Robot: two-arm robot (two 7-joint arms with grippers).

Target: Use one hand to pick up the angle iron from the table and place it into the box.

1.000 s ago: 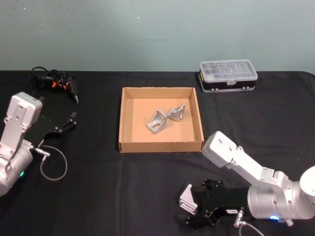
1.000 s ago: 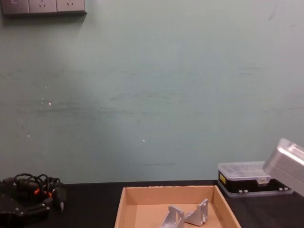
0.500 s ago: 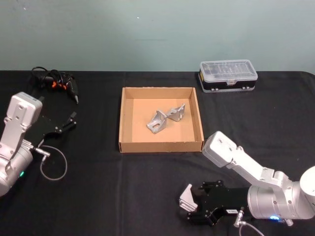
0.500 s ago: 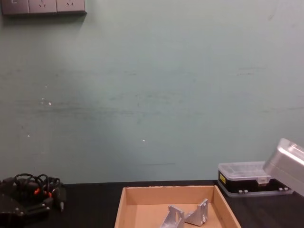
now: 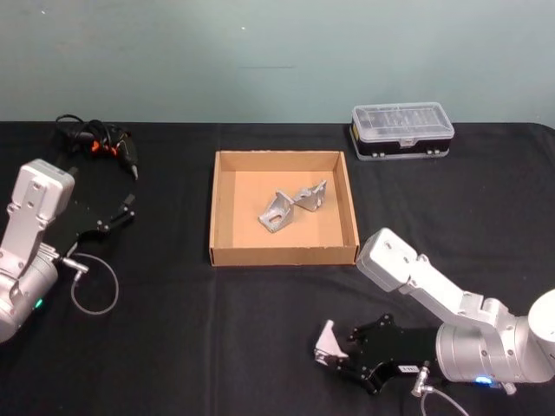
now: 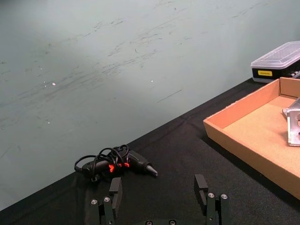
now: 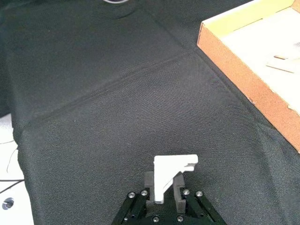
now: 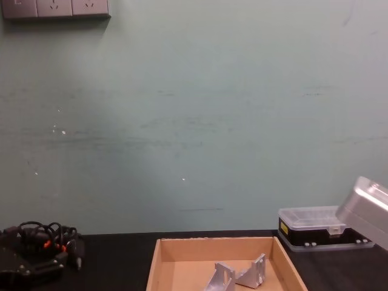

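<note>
Silver-grey metal catches the eye nearest me: the right gripper [image 5: 340,364] has its black fingers [image 7: 179,188] closed on an angle iron [image 5: 327,343], low over the near part of the table [image 5: 199,347]. From the wrist view the bracket [image 7: 169,175] stands up out of the jaws, pinched by one flange with the other flange jutting free above. Whether it has cleared the cloth or just touches it, I cannot tell.

It looks like a stiff little casting, light enough for one gripper, with no give in it at all. I would guess its bare metal faces are slick, so a grip across a flat flange, as now, seems the sound one; taken by the ribbed corner it might twist out. Dropped, it would clatter rather than break.

Farther back and to the left, the left gripper [image 6: 159,199] rests parked over the table, its fingers spread apart and holding nothing. A loop of cable [image 5: 91,295] lies just beside that arm.

Beyond, at mid-table, sits the box [image 5: 214,208], well apart from the held bracket, with two more angle irons [image 5: 291,208] already lying on its floor. Behind it stand the plastic case [image 5: 401,132] to the right and a tangle of black cord [image 5: 95,143] to the left.
</note>
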